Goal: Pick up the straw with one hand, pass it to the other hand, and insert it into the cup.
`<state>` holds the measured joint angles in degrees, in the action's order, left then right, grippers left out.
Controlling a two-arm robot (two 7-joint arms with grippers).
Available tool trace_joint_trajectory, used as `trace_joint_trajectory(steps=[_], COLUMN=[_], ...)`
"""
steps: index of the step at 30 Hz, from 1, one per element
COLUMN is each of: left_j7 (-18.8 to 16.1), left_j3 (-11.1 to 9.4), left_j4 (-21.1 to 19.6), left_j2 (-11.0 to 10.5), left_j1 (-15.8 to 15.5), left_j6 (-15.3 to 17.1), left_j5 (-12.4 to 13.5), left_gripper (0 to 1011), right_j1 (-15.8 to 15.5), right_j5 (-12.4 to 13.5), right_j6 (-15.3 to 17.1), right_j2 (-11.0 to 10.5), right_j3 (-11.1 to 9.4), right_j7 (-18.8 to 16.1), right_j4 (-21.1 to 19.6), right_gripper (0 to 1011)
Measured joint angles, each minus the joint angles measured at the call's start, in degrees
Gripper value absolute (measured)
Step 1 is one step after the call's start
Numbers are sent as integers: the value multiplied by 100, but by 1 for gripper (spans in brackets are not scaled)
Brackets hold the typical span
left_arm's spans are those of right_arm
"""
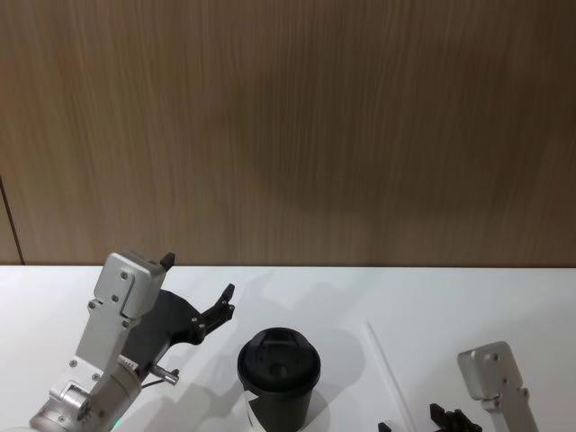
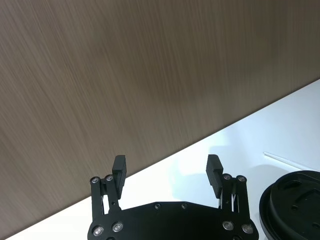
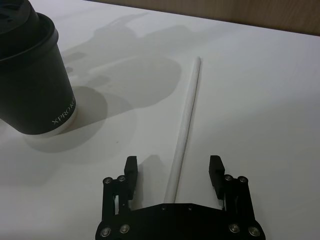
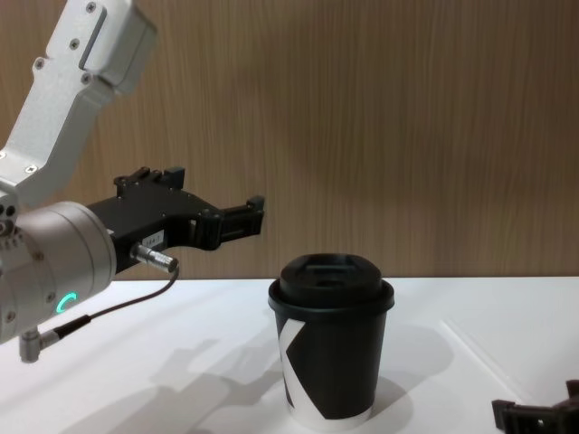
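The white straw (image 3: 187, 120) lies flat on the white table, right of the cup (image 1: 279, 369), a black paper cup with a domed black lid that stands upright. My right gripper (image 3: 173, 169) is open, low over the table, with the straw's near end running between its two fingers (image 3: 216, 170) and untouched by them. In the head view the right gripper (image 1: 450, 418) sits at the bottom edge, by the straw (image 1: 387, 364). My left gripper (image 4: 217, 194) hangs open and empty in the air, left of the cup (image 4: 330, 353) and above lid height.
The white table (image 1: 468, 297) runs back to a brown wood-grain wall (image 1: 288, 135). A thin dark cable (image 4: 109, 307) loops under the left wrist. Bare tabletop lies to the right of the straw and behind the cup.
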<state>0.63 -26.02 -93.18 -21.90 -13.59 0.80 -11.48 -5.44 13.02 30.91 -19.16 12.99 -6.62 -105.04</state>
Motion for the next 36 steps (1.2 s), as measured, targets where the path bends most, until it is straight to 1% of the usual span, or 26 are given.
trace_joint_trajectory(steps=[5,8,9,10,12,13,14,16,17,18,19,20,22,23,26,29,36], left_j7=[0,0,0,0,0,0,0,0,0,0,0,0,0,0,0,0,0], left_j3=[0,0,0,0,0,0,0,0,0,0,0,0,0,0,0,0,0], left_j4=[0,0,0,0,0,0,0,0,0,0,0,0,0,0,0,0,0], left_j2=[0,0,0,0,0,0,0,0,0,0,0,0,0,0,0,0,0], left_j1=[0,0,0,0,0,0,0,0,0,0,0,0,0,0,0,0,0], left_j6=[0,0,0,0,0,0,0,0,0,0,0,0,0,0,0,0,0], left_j5=[0,0,0,0,0,0,0,0,0,0,0,0,0,0,0,0,0], left_gripper=[1003,1003,1003,1003,1003,1003,1003,1003,1003,1003,1003,1003,1003,1003,1003,1003,1003], right_j1=[0,0,0,0,0,0,0,0,0,0,0,0,-1,-1,-1,-1,0], right_j5=[-4,-6,-7,-7,-8,-9,-9,-11,-11,-12,-12,-12,-12,-12,-13,-14,-13], right_j6=[8,12,14,14,16,17,17,19,19,20,20,21,24,25,28,28,28], right_j2=[-2,-3,-4,-4,-5,-6,-6,-6,-6,-6,-6,-7,-6,-6,-6,-6,-6], right_j3=[0,0,0,0,1,1,1,1,1,1,1,1,1,1,1,1,0], right_j7=[-5,-7,-8,-8,-9,-10,-11,-11,-11,-11,-11,-11,-11,-11,-11,-11,-11], right_j4=[0,-1,-1,-1,-1,-1,0,1,1,1,1,1,2,2,2,2,1], right_gripper=[791,684,684,615,575,515,493,411,393,351,351,291,278,208,115,62,17])
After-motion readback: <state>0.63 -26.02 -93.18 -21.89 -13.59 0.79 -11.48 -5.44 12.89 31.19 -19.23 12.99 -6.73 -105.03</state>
